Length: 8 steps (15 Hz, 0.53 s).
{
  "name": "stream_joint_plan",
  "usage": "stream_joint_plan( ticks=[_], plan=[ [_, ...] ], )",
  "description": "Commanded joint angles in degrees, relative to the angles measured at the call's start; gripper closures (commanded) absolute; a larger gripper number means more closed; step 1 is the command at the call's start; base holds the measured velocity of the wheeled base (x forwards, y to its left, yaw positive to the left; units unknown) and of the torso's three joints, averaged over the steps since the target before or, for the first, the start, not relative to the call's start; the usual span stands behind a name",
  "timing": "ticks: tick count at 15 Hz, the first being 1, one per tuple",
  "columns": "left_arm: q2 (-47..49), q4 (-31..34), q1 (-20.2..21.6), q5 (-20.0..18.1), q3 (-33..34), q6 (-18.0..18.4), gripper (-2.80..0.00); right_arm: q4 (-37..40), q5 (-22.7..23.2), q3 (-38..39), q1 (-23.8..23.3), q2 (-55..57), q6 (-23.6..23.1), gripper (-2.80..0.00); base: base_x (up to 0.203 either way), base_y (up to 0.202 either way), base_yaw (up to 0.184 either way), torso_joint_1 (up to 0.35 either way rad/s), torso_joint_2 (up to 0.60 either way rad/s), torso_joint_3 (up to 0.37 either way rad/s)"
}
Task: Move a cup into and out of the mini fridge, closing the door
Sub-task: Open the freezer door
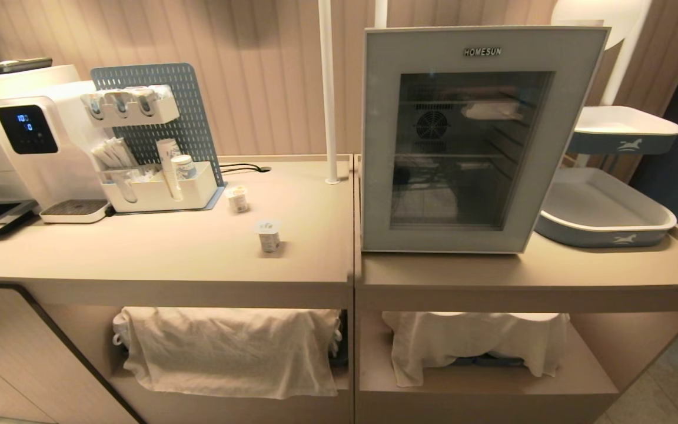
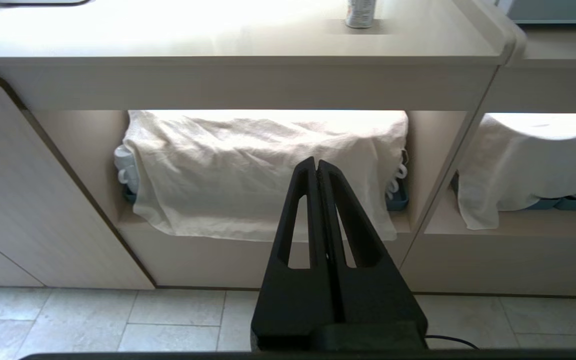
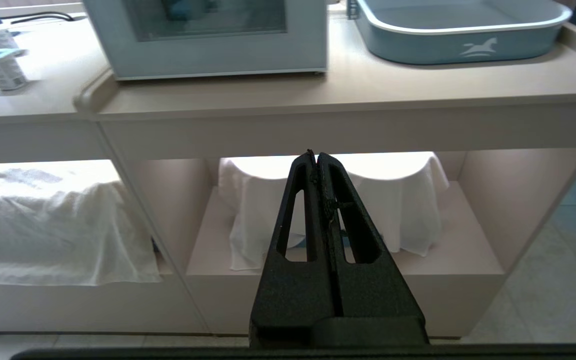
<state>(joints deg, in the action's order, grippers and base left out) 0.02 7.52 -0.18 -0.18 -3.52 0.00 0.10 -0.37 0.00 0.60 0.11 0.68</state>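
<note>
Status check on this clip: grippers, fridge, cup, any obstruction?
Left gripper and right gripper shut, empty, moving below the counter edge. Mini fridge door closed. Cup on the counter, left of fridge. Nothing blocking the door.

The mini fridge [image 1: 474, 141] is standing on the right counter [image 1: 551, 271], its door [image 1: 557, 147] facing forward and sitting closed. 2 cups are sitting on the left counter [image 1: 156, 247]: the front cup [image 1: 269, 235] nearer the edge, the rear cup [image 1: 238, 198] behind it. A tray [image 1: 604, 227] is lying right of the fridge.

Beige slatted wall [image 1: 256, 70], two tan counters [image 1: 168, 247], pale tiled floor [image 2: 118, 320].
</note>
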Motion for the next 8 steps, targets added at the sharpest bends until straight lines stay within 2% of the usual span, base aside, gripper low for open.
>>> stream_joint_plan(
  ticks=[1, 8],
  plan=[
    [-0.02, 0.04, 0.01, 0.01, 0.01, 0.00, 0.00, -0.01, 0.01, 0.00, 0.02, 0.07, -0.01, 0.00, 0.000, -0.197, -0.001, 0.002, 0.01, 0.002],
    [-0.02, -0.05, 0.01, 0.01, 0.10, 0.00, 0.00, -0.01, 0.01, 0.00, 0.02, 0.13, -0.07, 0.00, 0.000, -0.196, -0.002, -0.001, 0.00, 0.001]
  ],
)
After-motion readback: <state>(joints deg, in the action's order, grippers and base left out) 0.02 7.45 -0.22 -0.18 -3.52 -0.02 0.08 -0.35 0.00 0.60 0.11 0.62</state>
